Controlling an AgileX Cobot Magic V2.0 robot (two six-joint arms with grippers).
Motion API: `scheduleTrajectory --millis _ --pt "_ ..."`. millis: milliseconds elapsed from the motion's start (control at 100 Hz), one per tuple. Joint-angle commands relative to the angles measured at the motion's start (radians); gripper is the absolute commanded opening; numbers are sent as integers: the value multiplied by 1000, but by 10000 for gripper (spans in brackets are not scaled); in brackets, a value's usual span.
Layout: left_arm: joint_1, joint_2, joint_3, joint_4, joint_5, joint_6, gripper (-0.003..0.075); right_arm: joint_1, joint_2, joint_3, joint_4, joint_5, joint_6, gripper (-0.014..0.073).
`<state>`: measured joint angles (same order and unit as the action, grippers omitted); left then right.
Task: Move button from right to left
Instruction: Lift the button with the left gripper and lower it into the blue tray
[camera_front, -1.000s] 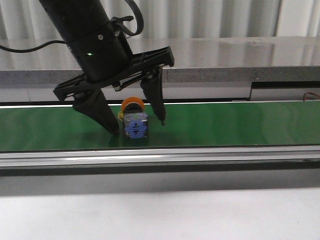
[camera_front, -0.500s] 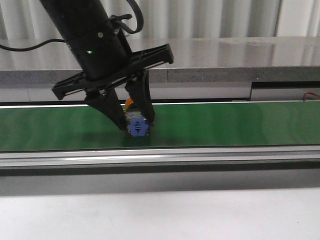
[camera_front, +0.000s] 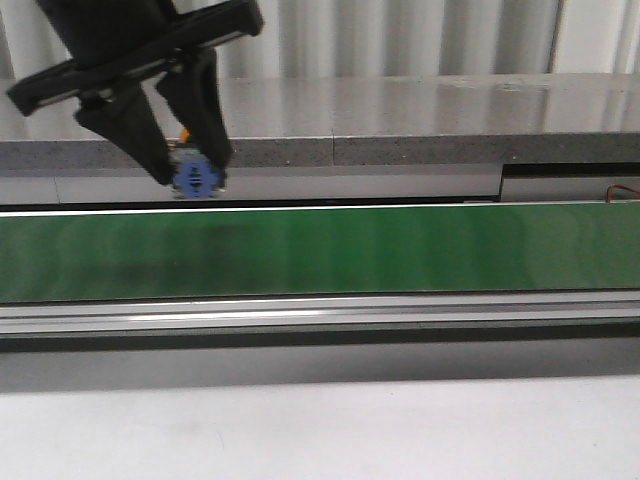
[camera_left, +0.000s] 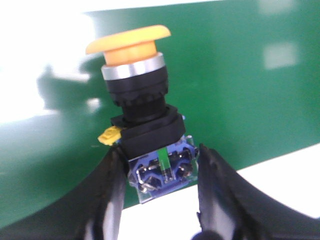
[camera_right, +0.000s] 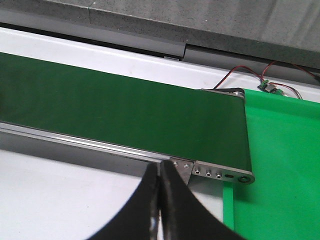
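Above the green belt (camera_front: 400, 250), the button (camera_front: 196, 177) is held aloft.
Left jaws are clamped on its contact block; right jaws are closed empty; leftward carry and lowering are judged next.

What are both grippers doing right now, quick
Left gripper: jaws closed on the button, lifted above the belt.
Right gripper: jaws closed, empty.

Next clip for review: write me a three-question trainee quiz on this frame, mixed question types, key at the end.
1. True or false: the button rests on the green belt.
2. Which gripper holds it? A) left gripper B) right gripper
3. Fill in: the button's mushroom cap is ___ in colour.

Key: 1 false, it is held above the belt; 2 A, the fingers clamp the blue contact block, while the right gripper is shut on nothing; 3 yellow-orange.
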<state>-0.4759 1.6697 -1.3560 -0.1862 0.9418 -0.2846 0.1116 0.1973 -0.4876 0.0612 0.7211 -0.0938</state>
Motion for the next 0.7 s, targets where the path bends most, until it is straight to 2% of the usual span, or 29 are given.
scheduleTrajectory --millis 0,160,380,690 --pt "46 -73 -28 55 28 4 -20 1 10 -22 -1 -76 -7 -66" --pt "140 -92 -28 194 127 16 -20 1 10 -22 -1 -76 -7 -66" --pt "295 -92 -28 265 239 182 -20 1 10 -22 -1 -76 -7 -66" --pt "522 -92 -28 286 245 412 -20 1 10 -22 -1 -76 -7 -66"
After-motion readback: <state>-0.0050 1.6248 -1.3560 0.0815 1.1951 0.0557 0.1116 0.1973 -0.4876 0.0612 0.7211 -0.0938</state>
